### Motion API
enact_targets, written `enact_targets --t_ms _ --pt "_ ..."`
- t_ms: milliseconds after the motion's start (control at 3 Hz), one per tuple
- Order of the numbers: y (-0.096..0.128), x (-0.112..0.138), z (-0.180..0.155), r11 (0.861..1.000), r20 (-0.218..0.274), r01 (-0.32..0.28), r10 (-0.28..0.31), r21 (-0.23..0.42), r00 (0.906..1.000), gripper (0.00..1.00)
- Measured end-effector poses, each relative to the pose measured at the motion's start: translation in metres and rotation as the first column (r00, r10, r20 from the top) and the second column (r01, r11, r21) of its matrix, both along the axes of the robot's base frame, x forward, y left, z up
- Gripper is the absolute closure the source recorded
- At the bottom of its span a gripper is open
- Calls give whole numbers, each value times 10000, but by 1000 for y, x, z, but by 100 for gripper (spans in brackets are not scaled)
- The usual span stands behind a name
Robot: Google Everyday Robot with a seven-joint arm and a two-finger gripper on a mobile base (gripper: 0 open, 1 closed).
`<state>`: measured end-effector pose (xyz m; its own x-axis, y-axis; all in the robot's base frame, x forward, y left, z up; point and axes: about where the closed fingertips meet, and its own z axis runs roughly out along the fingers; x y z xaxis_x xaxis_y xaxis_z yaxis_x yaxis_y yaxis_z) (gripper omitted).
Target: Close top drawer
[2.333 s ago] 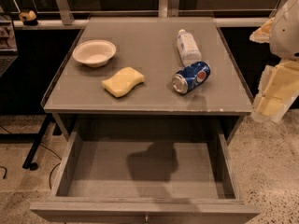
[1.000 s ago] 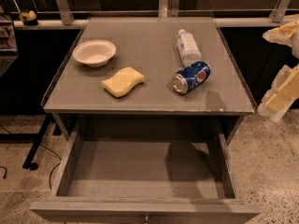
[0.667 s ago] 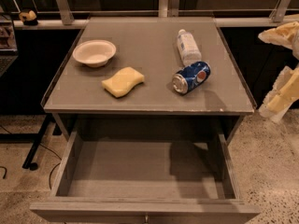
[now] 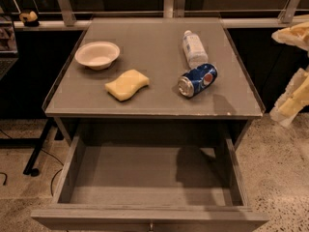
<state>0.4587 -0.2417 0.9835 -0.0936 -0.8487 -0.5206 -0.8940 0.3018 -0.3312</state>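
Observation:
The top drawer (image 4: 149,178) is pulled far out under the grey tabletop, and its shallow grey box interior holds nothing. Its flat front panel (image 4: 96,217) runs along the bottom edge of the view, with a small round metal knob (image 4: 151,224) at its middle. My gripper (image 4: 288,109) is a cream-coloured piece at the far right edge. It hangs beside the table's right front corner, off the table, well above and to the right of the drawer, and touches nothing. My arm casts a shadow inside the drawer.
On the grey tabletop (image 4: 145,33) are a white bowl (image 4: 97,54), a yellow sponge (image 4: 127,84), a lying blue soda can (image 4: 197,80) and a lying water bottle (image 4: 194,47). A black stand leg (image 4: 36,151) and cables are on the floor at left.
My arm has drawn back to the right edge of the view, and its shadow in the drawer has shifted right. The drawer has not moved.

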Motion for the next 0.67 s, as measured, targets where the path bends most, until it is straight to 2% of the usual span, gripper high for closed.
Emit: enact_targets --t_ms 333,667 --pt "31 17 -11 9930 -34 -1160 1161 229 9932 0" --pt "57 33 -24 9796 -137 -1966 1973 429 9802 0"
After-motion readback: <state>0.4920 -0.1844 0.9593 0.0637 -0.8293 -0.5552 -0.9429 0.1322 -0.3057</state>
